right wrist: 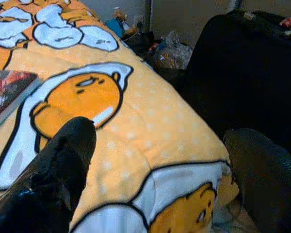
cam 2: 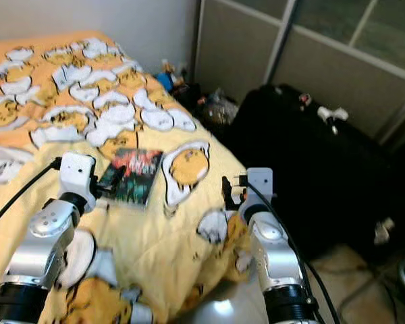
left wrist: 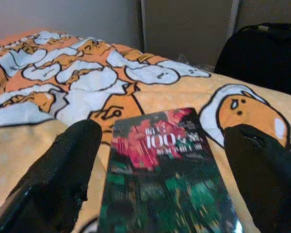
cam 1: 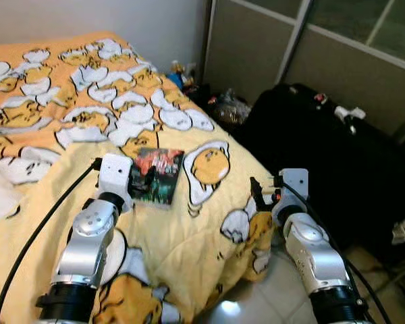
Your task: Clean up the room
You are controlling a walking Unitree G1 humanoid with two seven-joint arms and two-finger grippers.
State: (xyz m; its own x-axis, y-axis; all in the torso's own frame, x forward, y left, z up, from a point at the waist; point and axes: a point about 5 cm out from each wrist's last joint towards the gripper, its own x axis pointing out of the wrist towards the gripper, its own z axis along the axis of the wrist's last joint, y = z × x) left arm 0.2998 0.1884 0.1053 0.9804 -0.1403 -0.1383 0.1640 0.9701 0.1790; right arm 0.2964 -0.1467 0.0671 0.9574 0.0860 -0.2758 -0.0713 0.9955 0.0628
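Note:
A book with a dark red and green cover lies flat on the yellow cartoon-print bedspread. My left gripper hovers just over the book's near left corner, open, its two black fingers spread to either side of the cover without closing on it. Over the bed's right edge, my right gripper stands open with nothing between its fingers, above a printed egg figure.
A large black suitcase stands on the floor right of the bed. Small clutter and a plastic bag lie in the corner by the sliding wardrobe doors. Pale tiled floor shows below the bed's corner.

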